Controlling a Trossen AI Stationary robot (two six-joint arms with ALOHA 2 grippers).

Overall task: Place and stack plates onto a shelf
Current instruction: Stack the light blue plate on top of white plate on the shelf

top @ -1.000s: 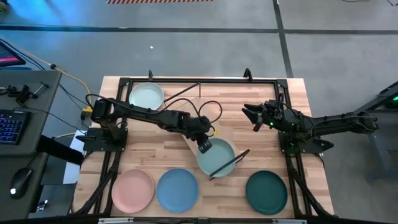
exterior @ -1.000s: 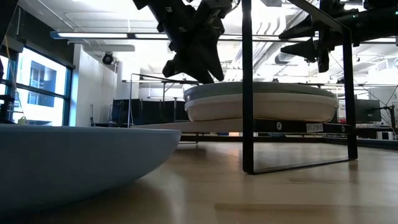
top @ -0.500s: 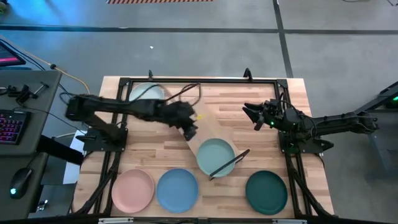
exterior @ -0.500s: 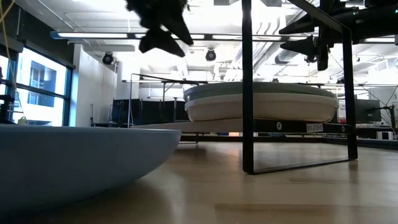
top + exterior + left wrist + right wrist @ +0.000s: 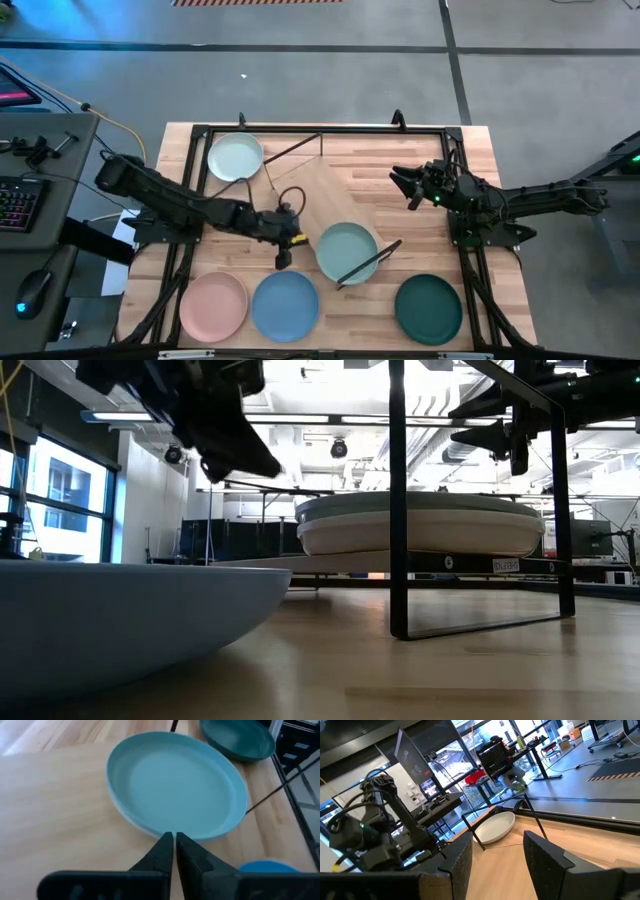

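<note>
Two plates already sit stacked on the shelf (image 5: 322,195): the sage green plate (image 5: 347,251) on top of a white plate (image 5: 420,538), toward the shelf's near right end. Four more wait on the tabletop (image 5: 430,170): pale mint (image 5: 235,157) at far left, pink (image 5: 213,304), light blue (image 5: 285,303) and dark teal (image 5: 428,307) along the near edge.

Your left gripper (image 5: 282,257) hangs with its fingers pressed together, holding nothing, just left of the stack and above the blue plate. Drop onto blue like that and you will only shove it; part the fingers first. You could also clip the sage rim on the swing.

Your right gripper (image 5: 412,188) waits at far right, fingers apart, empty.

Mind the shelf's dark frame rod (image 5: 368,263) crossing the stack; it can catch a carried plate.
</note>
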